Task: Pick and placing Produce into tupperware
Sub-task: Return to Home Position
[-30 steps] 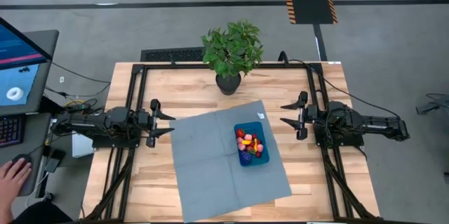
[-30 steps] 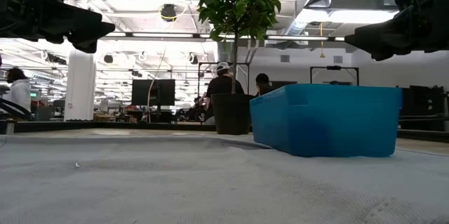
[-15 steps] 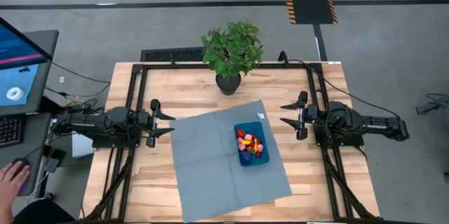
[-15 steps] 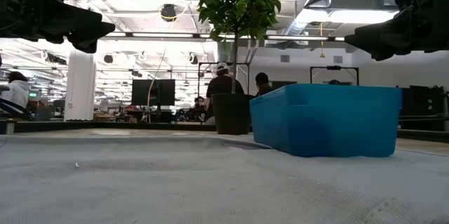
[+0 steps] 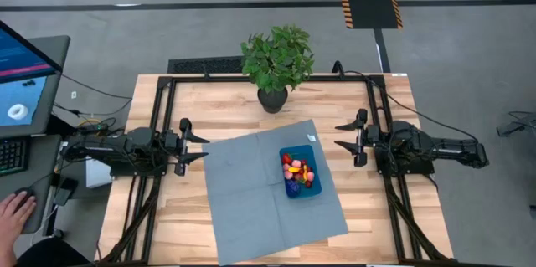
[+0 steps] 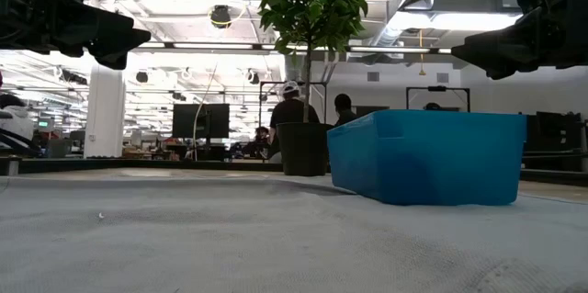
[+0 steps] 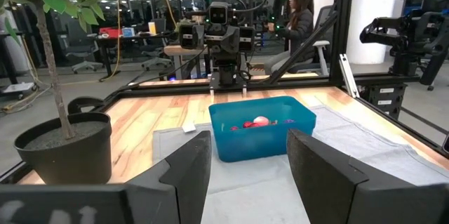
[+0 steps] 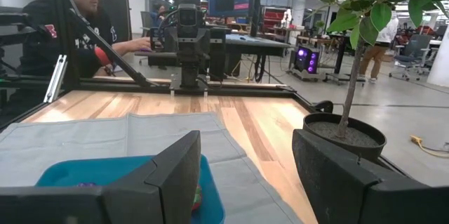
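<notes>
Homing, we are judging: tiny toy produce (image 5: 299, 173) lying in the shallow blue plastic tupperware (image 5: 317, 156), left pincer (image 5: 206, 148) and right pincer (image 5: 337, 135) both hanging apart, empty; next, simply parking.

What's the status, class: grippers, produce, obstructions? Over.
Left gripper open, left of mat. Right gripper open, opposite. Produce in tupperware. Plant behind, not in the way.

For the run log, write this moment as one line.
left gripper: open, raised, left of mat | right gripper: open, raised, right of mat | produce: in tupperware | tupperware: on mat
</notes>
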Action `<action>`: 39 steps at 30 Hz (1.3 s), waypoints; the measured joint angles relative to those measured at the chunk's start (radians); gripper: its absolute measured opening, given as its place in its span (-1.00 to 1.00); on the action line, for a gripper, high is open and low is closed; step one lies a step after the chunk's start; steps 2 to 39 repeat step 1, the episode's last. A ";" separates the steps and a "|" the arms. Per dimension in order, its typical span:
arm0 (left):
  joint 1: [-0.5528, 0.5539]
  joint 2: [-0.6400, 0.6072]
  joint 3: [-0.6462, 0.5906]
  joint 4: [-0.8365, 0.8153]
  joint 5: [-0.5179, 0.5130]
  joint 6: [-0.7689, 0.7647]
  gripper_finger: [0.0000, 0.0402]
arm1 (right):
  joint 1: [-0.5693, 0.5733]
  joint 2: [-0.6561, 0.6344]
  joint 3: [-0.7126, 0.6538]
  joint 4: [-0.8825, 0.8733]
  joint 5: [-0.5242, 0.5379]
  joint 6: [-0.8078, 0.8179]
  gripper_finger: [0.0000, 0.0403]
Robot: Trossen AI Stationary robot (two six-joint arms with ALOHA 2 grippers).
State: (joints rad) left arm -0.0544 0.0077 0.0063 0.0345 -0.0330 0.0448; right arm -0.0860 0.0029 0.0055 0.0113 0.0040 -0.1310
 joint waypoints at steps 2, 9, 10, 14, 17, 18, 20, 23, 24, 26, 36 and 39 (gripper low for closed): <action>0.000 0.000 0.000 0.000 0.000 0.000 -0.11 | 0.000 0.000 0.000 0.000 0.000 0.000 0.24; 0.000 0.000 0.000 0.000 0.000 0.000 -0.11 | 0.000 0.000 0.000 0.000 0.000 0.000 0.24; 0.000 0.000 0.000 0.000 0.000 0.000 -0.11 | 0.000 0.000 0.000 0.000 0.000 0.000 0.24; 0.000 0.000 0.000 0.000 0.000 0.000 -0.11 | 0.000 0.000 0.000 0.000 0.000 0.000 0.24; 0.000 0.000 0.000 0.000 0.000 0.000 -0.11 | 0.000 0.000 0.000 0.000 0.000 0.000 0.24; 0.000 0.000 0.000 0.000 0.000 0.000 -0.11 | 0.000 0.000 0.000 0.000 0.000 0.000 0.24; 0.000 0.000 0.000 0.000 0.000 0.000 -0.11 | 0.000 0.000 0.000 0.000 0.000 0.000 0.24; 0.000 0.000 0.000 0.000 0.000 0.000 -0.11 | 0.000 0.000 0.000 0.000 0.000 0.000 0.24; 0.000 0.000 0.000 0.000 0.000 0.000 -0.11 | 0.000 0.000 0.000 0.000 0.000 0.000 0.24; 0.000 0.000 0.000 0.000 0.000 0.000 -0.11 | 0.000 0.000 0.000 0.000 0.000 0.000 0.24; 0.000 0.000 0.000 0.000 0.000 0.000 -0.11 | 0.000 0.000 0.000 0.000 0.000 0.000 0.24; 0.000 0.000 0.000 0.000 0.000 0.000 -0.11 | 0.000 0.000 0.000 0.000 0.000 0.000 0.24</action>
